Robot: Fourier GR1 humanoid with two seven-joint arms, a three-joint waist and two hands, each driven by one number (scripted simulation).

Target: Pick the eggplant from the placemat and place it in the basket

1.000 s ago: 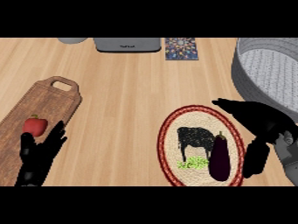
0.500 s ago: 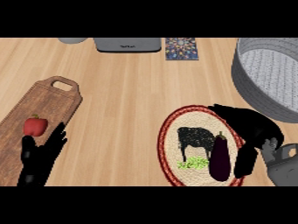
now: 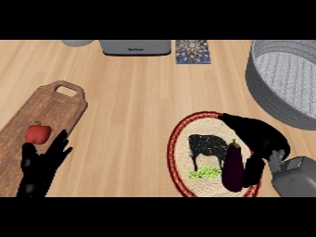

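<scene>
Status: pick not done yet, nothing lifted.

- Eggplant [image 3: 233, 167] is still lying on the placemat [image 3: 172, 155], at its right side, long axis running near to far, stem end far.
- Right hand [image 3: 259, 136] is arched over the mat's right edge, just right of the eggplant. Its fingers [image 3: 253, 172] reach out to the far left, past the eggplant's stem end; only the thumb is by its right flank, touching or nearly so; I can't tell which. They're relaxed, only slightly bent, and not wrapped round it. No grasp that I can see.
- Basket [image 3: 266, 97] sits at the far right of the table [image 3: 133, 92], well apart from the mat. I see nothing inside the part that shows.
- Left hand [image 3: 37, 169] rests at the near left on the cutting board [image 3: 58, 106], fingers straight and spread, holding nothing. A red pepper [image 3: 37, 133] sits just beyond it. Not part of this job.

My read: we're at the approach stage, right at the point of contact. Left to do: close on the eggplant, lift it off the mat, carry it far and right over the basket's rim, release. So basically the whole task is ahead.
</scene>
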